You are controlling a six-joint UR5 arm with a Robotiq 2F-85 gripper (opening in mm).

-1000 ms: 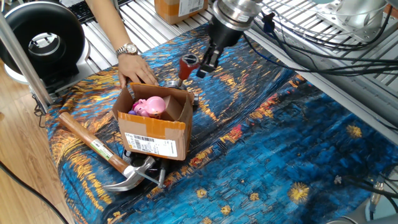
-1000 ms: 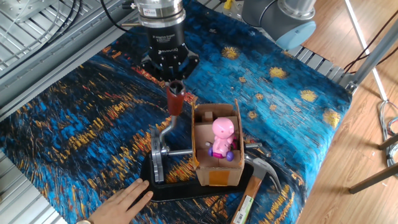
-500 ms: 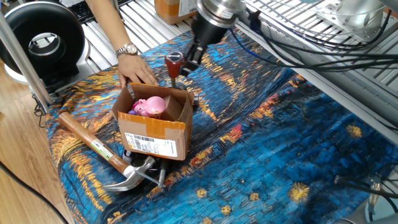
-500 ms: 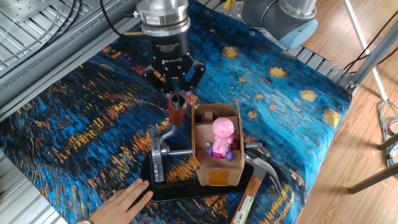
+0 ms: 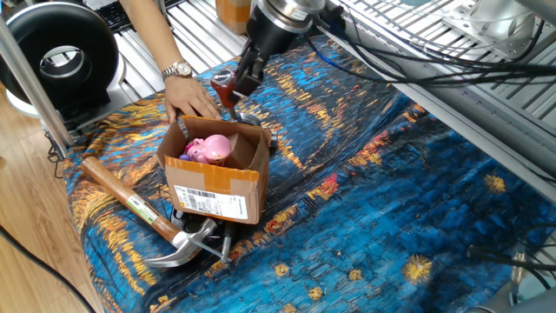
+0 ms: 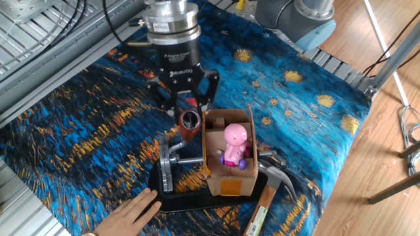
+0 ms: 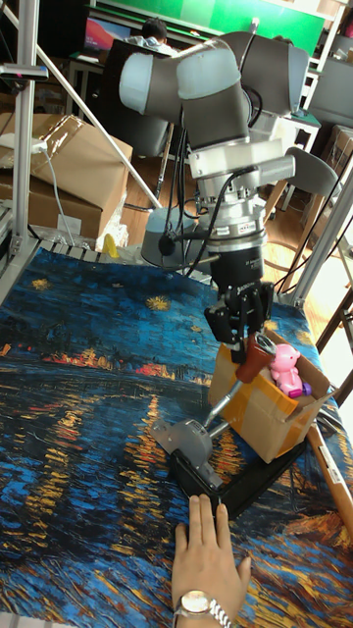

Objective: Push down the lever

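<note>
1. The push is in hand: the end effector (image 6: 186,103) sits against the red end of the lever (image 6: 189,122), which leans beside the cardboard box (image 6: 228,157).
2. Its fingers stand apart around the red sleeve, open rather than clamped, as far as the views show.
3. The lever rises from a metal clamp base (image 7: 191,446) on the blue cloth-covered surface (image 5: 391,191).
4. The next move likely calls for steady pressure along the lever's arc, without slipping off.
5. The arm (image 7: 221,118) hangs at a tilt, wrist angled down.
6. A person's hand (image 7: 208,554) steadies the base.
</note>
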